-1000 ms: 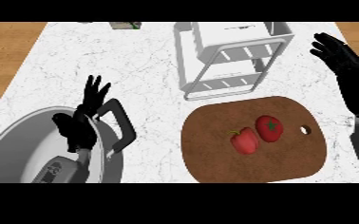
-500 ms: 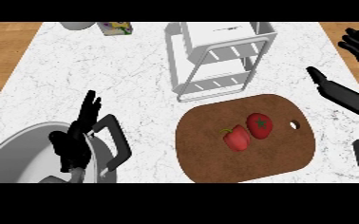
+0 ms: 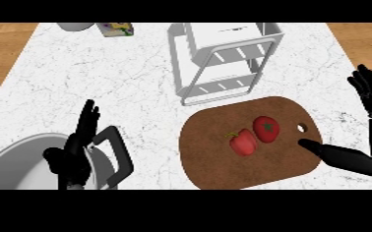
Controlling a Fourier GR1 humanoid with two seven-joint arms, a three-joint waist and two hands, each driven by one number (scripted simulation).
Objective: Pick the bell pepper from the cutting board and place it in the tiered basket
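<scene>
A red bell pepper lies on the round brown cutting board, close beside a red tomato with a green stem. The white tiered basket stands just behind the board. My right hand comes in from the right edge, open; its thumb tip lies over the board's right rim by the hanging hole, a short way right of the tomato, and its fingers show higher at the edge. My left hand is open at the lower left, fingers up, holding nothing.
A grey pot with a black handle sits at the lower left, partly behind my left hand. A grey cup and a patterned packet stand at the back left. Wooden floor shows past both counter ends.
My right hand has come down from beside the basket to the board's right rim. My left hand has sunk lower, over the pot. Pepper and tomato lie as before.
</scene>
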